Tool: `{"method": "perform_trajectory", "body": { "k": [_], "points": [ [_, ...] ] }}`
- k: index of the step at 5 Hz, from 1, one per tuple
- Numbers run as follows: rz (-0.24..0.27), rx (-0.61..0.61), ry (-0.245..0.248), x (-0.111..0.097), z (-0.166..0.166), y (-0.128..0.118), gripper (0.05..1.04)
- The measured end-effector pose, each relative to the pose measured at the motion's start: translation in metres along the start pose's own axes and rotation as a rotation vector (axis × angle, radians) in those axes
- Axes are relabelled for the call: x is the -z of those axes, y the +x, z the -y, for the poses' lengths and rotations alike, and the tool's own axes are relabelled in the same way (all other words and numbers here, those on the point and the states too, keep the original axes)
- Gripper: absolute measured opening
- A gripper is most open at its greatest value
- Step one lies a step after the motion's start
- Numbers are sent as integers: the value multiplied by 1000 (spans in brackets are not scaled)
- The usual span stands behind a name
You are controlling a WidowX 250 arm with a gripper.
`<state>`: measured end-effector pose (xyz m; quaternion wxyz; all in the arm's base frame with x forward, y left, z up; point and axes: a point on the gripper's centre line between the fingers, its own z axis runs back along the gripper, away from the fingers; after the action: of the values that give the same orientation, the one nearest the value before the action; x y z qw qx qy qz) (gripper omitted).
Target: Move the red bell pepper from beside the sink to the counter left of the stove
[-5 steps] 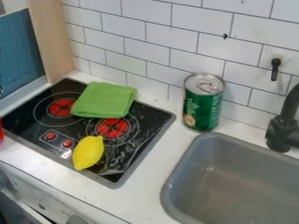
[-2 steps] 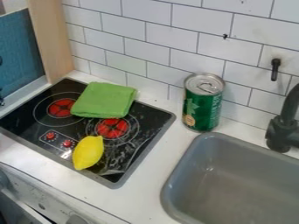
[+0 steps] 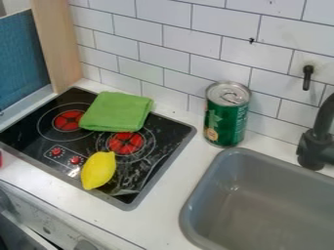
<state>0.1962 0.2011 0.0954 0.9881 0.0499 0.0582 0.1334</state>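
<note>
A small red object (image 3: 1,159) is truncated by the left edge and cannot be identified, the grey rectangular sink (image 3: 274,171) and black curved faucet (image 3: 322,122) extend past the right edge, and the folded green cloth (image 3: 117,112) conceals part of the flat black cooktop (image 3: 173,128).

cloth (image 3: 116,112): plain green | lemon (image 3: 98,170): yellow | hob (image 3: 25,135): black, pale rings, whitish streaks | burners (image 3: 125,142), knobs (image 3: 56,152): red | can (image 3: 225,122): green, pale markings, silver top | sink (image 3: 254,205): grey | tap (image 3: 318,141), hook (image 3: 307,78): black | counter (image 3: 175,178): white | tiles (image 3: 189,44): white, dark brick-pattern lines | panel (image 3: 23,58): teal-blue | post (image 3: 62,44): light tan
</note>
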Motion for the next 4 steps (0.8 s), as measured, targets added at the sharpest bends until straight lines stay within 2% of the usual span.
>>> {"method": "perform_trajectory", "body": {
  "k": [1,2,3,4],
  "points": [
    [67,-11,-12,-14,4,2,947],
    [92,-9,-14,-24,6,0,1009],
    [119,81,-12,-35,35,10,1003],
    [107,188,-17,-39,75,5,1001]
  ]
}}
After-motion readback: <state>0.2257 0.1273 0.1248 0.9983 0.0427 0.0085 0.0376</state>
